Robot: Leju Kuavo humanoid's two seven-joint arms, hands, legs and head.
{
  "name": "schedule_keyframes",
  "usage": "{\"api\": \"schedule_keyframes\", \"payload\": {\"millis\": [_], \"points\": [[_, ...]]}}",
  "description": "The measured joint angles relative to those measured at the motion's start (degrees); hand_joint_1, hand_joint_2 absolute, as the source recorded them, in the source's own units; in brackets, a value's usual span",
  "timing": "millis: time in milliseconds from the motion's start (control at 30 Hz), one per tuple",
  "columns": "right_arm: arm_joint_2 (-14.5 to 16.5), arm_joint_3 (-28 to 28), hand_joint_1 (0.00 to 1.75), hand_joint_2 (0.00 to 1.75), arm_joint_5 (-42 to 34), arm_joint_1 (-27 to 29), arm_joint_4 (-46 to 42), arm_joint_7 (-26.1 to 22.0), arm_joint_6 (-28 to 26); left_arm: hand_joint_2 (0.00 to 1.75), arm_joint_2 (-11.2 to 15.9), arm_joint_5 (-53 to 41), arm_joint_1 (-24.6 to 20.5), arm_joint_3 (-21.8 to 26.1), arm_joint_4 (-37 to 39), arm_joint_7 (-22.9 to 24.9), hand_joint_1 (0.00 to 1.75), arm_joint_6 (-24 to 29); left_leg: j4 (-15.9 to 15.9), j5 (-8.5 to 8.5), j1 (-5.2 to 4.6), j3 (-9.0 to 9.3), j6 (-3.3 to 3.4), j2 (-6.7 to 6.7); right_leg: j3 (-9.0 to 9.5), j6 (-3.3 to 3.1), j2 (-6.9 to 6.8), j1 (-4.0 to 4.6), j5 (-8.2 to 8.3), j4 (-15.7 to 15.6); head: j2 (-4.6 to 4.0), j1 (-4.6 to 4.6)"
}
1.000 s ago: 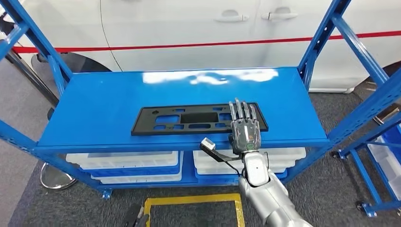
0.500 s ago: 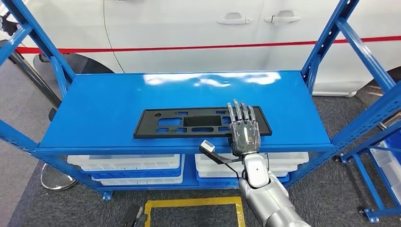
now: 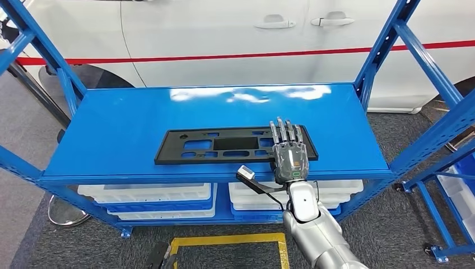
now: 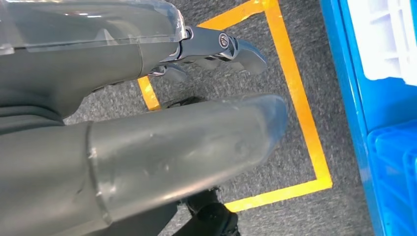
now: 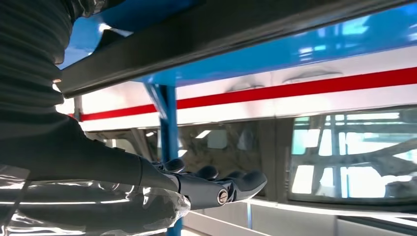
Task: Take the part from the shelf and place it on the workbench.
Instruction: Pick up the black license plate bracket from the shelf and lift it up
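The black plastic part (image 3: pixel 235 144), a long flat rectangular panel pierced with rectangular cut-outs, lay lengthwise on the glossy blue steel shelf (image 3: pixel 140 117), near its front edge and at about six o'clock from the shelf's centre. It was still on the shelf, so the lift had not yet been made.

The right hand (image 3: pixel 289 150) was palm down over the panel's right end, at about three o'clock on the part, fingers stretched close together and tilted up above the top face. The thumb appeared to sit below the shelf's front lip, which would suit a pinch on so thin and wide a piece, but whether the hand actually had a grip on it could not be told. In the right wrist view the dark fingertips (image 5: pixel 246 182) reached out straight past the panel's dark edge, with a white car body and red stripe beyond.

The left hand (image 4: pixel 162 98) hung beside the body over grey carpet and an orange floor-tape rectangle (image 4: pixel 300 123), thumb and fingers apart, nothing in it.

White plastic bins (image 3: pixel 145 193) sat on the lower tier, at six o'clock beneath the part. A rigid panel this long, taken at one end, would likely tip as it rose.
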Motion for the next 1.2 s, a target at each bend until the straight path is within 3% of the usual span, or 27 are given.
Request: {"api": "schedule_keyframes", "payload": {"millis": [67, 133, 233, 267, 300, 333, 400, 467, 567, 633, 733, 800, 833, 900, 967, 1033, 1133, 1200], "points": [[0.30, 0.26, 0.00, 1.75, 0.00, 0.00, 0.01, -0.42, -0.01, 0.00, -0.02, 0.00, 0.07, -0.01, 0.01, -0.09, 0.00, 0.05, -0.60, 0.31, 0.11, 0.21, 0.48, 0.03, 0.11, 0.70, -0.02, -0.03, 0.01, -0.22, 0.00, -0.01], [0.55, 0.83, 0.00, 1.75, 0.00, -0.07, 0.05, -0.28, -0.01, 0.00, -0.07, 0.01, 0.02, -0.02, 0.00, -0.23, 0.00, 0.11, -1.53, 0.80, 0.43, 0.67, 1.17, 0.11, -0.60, 1.22, -0.07, 0.06, -1.41, 1.63, 0.00, 0.02], [0.70, 1.82, 0.00, 1.75, 0.00, 0.04, 0.37, 0.13, 0.01, 0.00, -0.09, 0.03, -0.06, -0.02, 0.00, -0.36, 0.00, 0.13, -1.90, 0.98, 0.40, 0.86, 1.70, 0.16, -5.33, 1.58, -0.09, 0.00, -6.25, 11.41, 0.00, 0.05], [0.73, 2.11, 0.00, 1.75, 0.00, 0.16, 0.56, 0.17, 0.02, 0.00, -0.09, 0.04, -0.03, -0.02, 0.00, -0.38, 0.00, 0.14, -1.86, 0.83, 0.36, 0.87, 1.75, 0.13, -6.71, 1.68, -0.10, -0.05, -6.83, 13.96, 0.00, 0.06], [0.76, 2.38, 0.00, 1.75, 0.00, 0.26, 0.75, 0.15, 0.02, 0.00, -0.09, 0.03, 0.00, -0.02, 0.01, -0.43, 0.00, 0.17, -1.81, 0.65, 0.33, 0.92, 1.78, 0.09, -7.36, 1.76, -0.11, -0.11, -6.41, 14.93, 0.00, 0.05], [0.84, 2.58, 0.00, 1.75, 0.00, 0.31, 0.90, 0.09, 0.02, 0.00, -0.10, -0.01, 0.03, -0.03, 0.01, -0.55, 0.00, 0.20, -1.71, 0.42, 0.33, 1.01, 1.74, 0.05, -6.90, 1.80, -0.12, -0.17, -4.91, 13.67, 0.00, 0.07], [1.05, 2.87, 0.00, 1.75, 0.00, 0.26, 1.03, -0.10, 0.01, 0.00, -0.15, -0.16, 0.06, -0.08, 0.02, -0.90, 0.00, 0.23, -1.22, -0.08, 0.35, 1.25, 1.45, 0.01, -3.63, 1.71, -0.13, -0.26, -0.99, 6.75, 0.00, 0.06], [1.35, 3.00, 0.00, 1.75, 0.00, 0.18, 1.06, -0.14, 0.00, 0.00, -0.19, -0.05, -0.05, -0.11, 0.01, -1.19, 0.00, 0.25, -0.42, -0.53, 0.18, 1.14, 0.86, -0.01, -1.11, 1.33, -0.08, -0.16, 0.61, 1.34, 0.00, 0.03], [1.56, 3.02, 0.00, 1.75, 0.00, 0.28, 1.09, -0.09, 0.01, 0.00, -0.17, 0.57, -0.10, -0.09, -0.01, -1.40, 0.00, 0.34, -0.19, -0.80, 0.07, 0.91, 0.02, -0.01, -0.80, 0.46, 0.07, 0.00, 0.40, 0.30, 0.00, 0.03], [1.65, 3.01, 0.00, 1.75, 0.00, 0.25, 1.08, -0.21, 0.00, 0.00, -0.16, 0.79, -0.09, -0.09, -0.02, -1.45, 0.00, 0.42, 1.46, -2.09, 0.18, 0.24, -0.58, 0.05, -0.58, -0.21, 0.04, -0.22, 0.49, -0.02, 0.00, 0.01], [1.81, 3.02, 0.00, 1.75, 0.00, 0.25, 1.08, -0.46, 0.01, 0.00, -0.15, 0.86, -0.11, -0.09, -0.03, -1.47, 0.00, 0.49, 11.26, -6.84, 0.47, -4.45, -1.39, 0.11, -0.41, -0.77, -0.12, -0.36, 0.42, -0.18, 0.00, -0.02], [1.87, 3.03, 0.00, 1.75, 0.00, 0.33, 1.09, -0.52, 0.02, 0.00, -0.15, 0.94, 0.00, -0.09, -0.03, -1.49, 0.00, 0.51, 15.95, -7.58, 0.60, -7.15, -1.59, 0.11, -0.33, -0.87, -0.13, -0.32, 0.31, -0.15, 0.00, -0.02], [1.93, 3.03, 0.00, 1.75, 0.00, 0.36, 1.09, -0.53, 0.02, 0.00, -0.15, 0.98, 0.03, -0.09, -0.03, -1.50, 0.00, 0.52, 15.26, -6.31, 0.62, -7.08, -1.54, 0.11, -0.21, -0.86, -0.09, -0.31, 0.23, -0.14, 0.00, -0.02], [2.10, 3.05, 0.00, 1.75, 0.00, 0.36, 1.09, -0.54, 0.01, 0.00, -0.14, 1.13, -0.03, -0.09, -0.03, -1.58, 0.00, 0.54, 7.94, -1.76, 0.61, -4.04, -1.15, 0.11, 0.23, -0.72, 0.00, -0.31, -0.04, -0.16, 0.00, -0.01], [2.28, 3.13, 0.00, 1.75, 0.00, 0.27, 1.11, -0.53, 0.01, 0.00, -0.13, 1.30, -0.24, -0.09, -0.04, -1.68, 0.00, 0.56, 1.29, 0.71, 0.32, -1.01, -0.61, 0.09, 0.42, -0.29, 0.07, -0.18, -0.23, -0.18, 0.00, -0.01], [2.38, 3.33, 0.00, 1.75, 0.00, 0.20, 1.18, -0.53, 0.01, 0.00, -0.13, 1.37, -0.34, -0.08, -0.05, -1.76, 0.00, 0.56, -0.16, 0.51, -0.01, -0.38, -0.13, 0.03, 0.34, 0.31, 0.05, -0.10, -0.16, -0.35, 0.00, -0.01], [2.54, 3.63, 0.00, 1.75, 0.00, 0.08, 1.27, -0.54, -0.01, 0.00, -0.16, 1.31, -0.27, -0.07, -0.05, -1.94, 0.00, 0.56, -1.29, 0.50, 0.31, 0.20, 1.01, -0.05, -0.02, 1.26, -0.15, 0.04, -0.70, 0.39, 0.00, 0.02], [2.62, 3.74, 0.00, 1.75, 0.00, -0.14, 1.34, -0.61, -0.01, 0.00, -0.20, 0.99, -0.36, -0.07, -0.05, -2.15, 0.00, 0.56, -1.92, 0.03, 0.43, 0.72, 1.91, -0.07, -2.88, 1.50, -0.21, 0.03, -2.82, 5.76, 0.00, 0.03]]}}
